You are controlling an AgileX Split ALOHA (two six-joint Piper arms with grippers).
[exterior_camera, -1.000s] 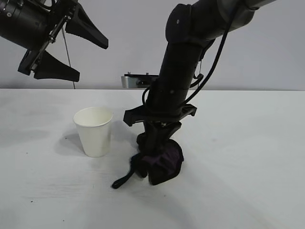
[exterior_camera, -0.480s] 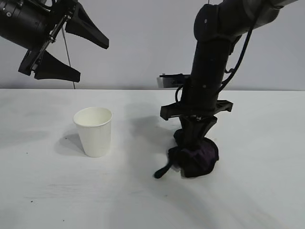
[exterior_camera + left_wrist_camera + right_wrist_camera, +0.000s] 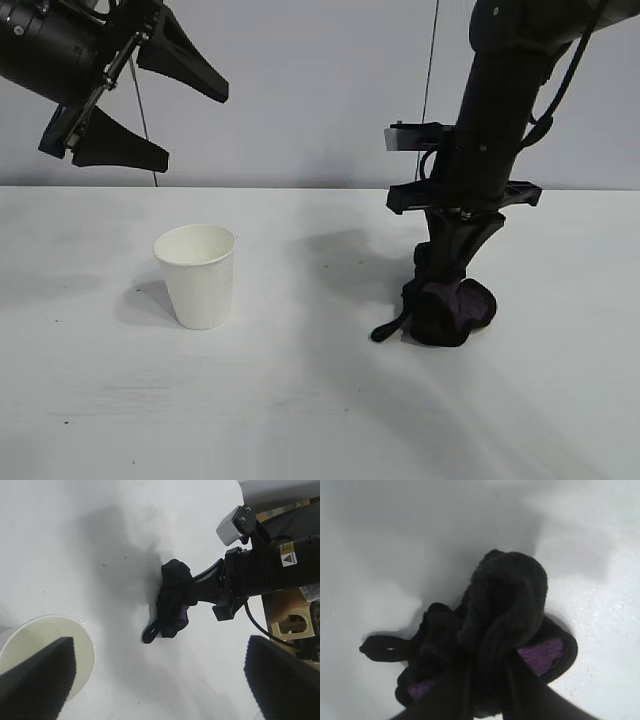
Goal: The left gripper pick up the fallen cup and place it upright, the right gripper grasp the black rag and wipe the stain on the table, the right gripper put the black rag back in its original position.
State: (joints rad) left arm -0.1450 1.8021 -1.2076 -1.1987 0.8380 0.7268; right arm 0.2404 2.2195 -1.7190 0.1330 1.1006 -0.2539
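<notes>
— Black rag (image 3: pixel 448 311) sits bunched on the table (image 3: pixel 300 420), well to the right of the upright cup (image 3: pixel 198 275), with the right gripper (image 3: pixel 455 285) pinching its top. What could go wrong?

— If the fingers open while the cloth clings, the rag may lift or drag; its loose strap could snag.

— And the left gripper (image 3: pixel 120 95)?

— Parked high above the cup, fingers spread, holding nothing. No stain shows anywhere.

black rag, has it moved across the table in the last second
Yes. The black rag, held in the right gripper, has slid toward the exterior view's right, away from the upright cup, which has stayed put on the table.
</notes>
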